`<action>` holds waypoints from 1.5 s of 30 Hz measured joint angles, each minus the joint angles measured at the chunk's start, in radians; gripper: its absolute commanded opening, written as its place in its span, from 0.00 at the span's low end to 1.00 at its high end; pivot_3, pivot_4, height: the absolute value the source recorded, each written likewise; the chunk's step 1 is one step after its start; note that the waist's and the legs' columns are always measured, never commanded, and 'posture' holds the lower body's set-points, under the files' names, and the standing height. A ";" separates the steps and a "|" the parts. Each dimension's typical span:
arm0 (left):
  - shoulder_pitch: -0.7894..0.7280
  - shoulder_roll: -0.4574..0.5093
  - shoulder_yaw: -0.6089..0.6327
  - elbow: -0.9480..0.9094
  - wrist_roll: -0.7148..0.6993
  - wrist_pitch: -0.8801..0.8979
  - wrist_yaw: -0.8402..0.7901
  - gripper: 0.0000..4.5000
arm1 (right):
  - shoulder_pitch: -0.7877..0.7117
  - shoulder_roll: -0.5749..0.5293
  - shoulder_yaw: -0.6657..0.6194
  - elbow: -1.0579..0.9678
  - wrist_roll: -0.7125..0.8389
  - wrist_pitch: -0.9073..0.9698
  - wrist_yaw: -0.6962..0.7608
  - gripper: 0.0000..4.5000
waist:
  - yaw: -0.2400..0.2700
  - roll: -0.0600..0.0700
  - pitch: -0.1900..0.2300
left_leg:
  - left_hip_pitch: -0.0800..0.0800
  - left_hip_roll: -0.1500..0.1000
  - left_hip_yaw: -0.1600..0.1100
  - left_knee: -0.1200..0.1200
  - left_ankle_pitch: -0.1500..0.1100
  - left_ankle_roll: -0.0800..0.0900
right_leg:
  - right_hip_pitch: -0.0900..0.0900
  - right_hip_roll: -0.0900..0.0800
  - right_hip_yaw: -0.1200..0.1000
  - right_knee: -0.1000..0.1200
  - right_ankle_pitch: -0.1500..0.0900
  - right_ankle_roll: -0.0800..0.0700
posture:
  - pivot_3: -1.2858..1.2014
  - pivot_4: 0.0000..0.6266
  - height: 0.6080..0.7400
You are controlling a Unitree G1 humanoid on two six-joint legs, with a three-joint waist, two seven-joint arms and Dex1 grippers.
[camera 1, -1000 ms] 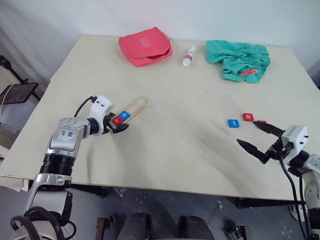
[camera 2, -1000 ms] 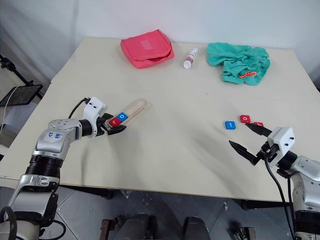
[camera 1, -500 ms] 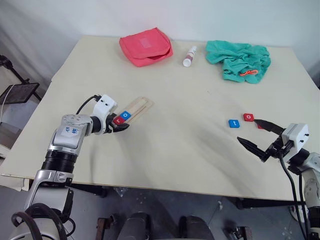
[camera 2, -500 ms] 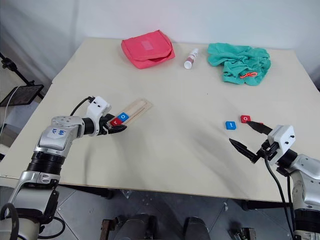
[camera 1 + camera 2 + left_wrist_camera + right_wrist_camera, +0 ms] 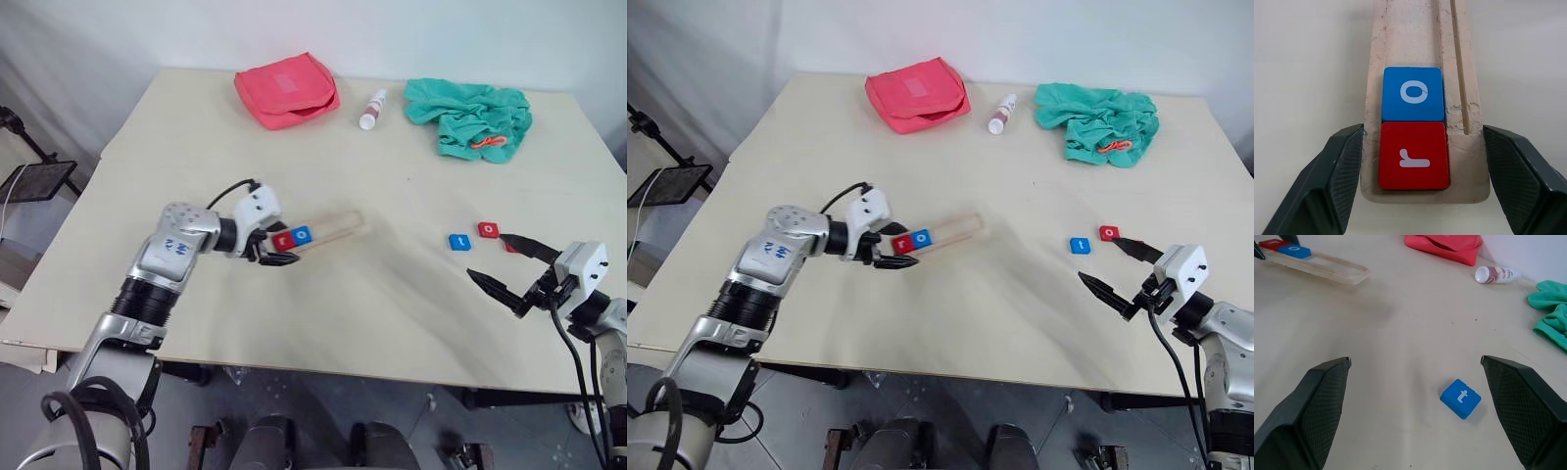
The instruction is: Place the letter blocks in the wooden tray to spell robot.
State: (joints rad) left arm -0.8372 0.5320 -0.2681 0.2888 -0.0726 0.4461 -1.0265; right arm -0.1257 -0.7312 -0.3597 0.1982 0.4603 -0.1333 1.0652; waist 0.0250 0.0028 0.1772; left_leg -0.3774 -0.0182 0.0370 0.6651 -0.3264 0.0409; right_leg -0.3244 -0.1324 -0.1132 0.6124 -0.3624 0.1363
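Left wrist view: left tool (image 5: 1415, 181) clamps wooden tray (image 5: 1420, 39) holding red r (image 5: 1414, 155), blue o (image 5: 1412, 93); t (image 5: 1460, 398), two reds unplaced; right tool (image 5: 1112, 271) apart.

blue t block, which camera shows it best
The right wrist view: the blue t block lies close, between the open right gripper fingers, its white letter readable. Both eye views show it as a small blue square beside a red block.

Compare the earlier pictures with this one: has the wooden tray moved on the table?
Yes. The wooden tray, gripped at one end by the left gripper, has been lifted and carried to the right, closer to the loose blocks and further from the table's left edge.
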 measured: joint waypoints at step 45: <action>0.029 -0.203 -0.172 -0.235 0.079 0.067 0.013 1.00 | 0.170 -0.042 -0.078 -0.020 -0.001 -0.083 0.008 1.00 | 0.002 0.000 0.000 | -0.002 0.000 0.000 0.002 0.000 0.002 | 0.000 0.000 0.000 -0.002 0.000 0.000 | 0.52 0.24 1.00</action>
State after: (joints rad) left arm -0.8087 0.3294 -0.4399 0.0540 0.0063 0.5136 -1.0135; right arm 0.0445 -0.7729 -0.4378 0.1779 0.4596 -0.2158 1.0736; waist 0.0268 0.0023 0.1774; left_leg -0.3797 -0.0181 0.0368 0.6667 -0.3265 0.0424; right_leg -0.3243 -0.1328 -0.1130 0.6100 -0.3624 0.1365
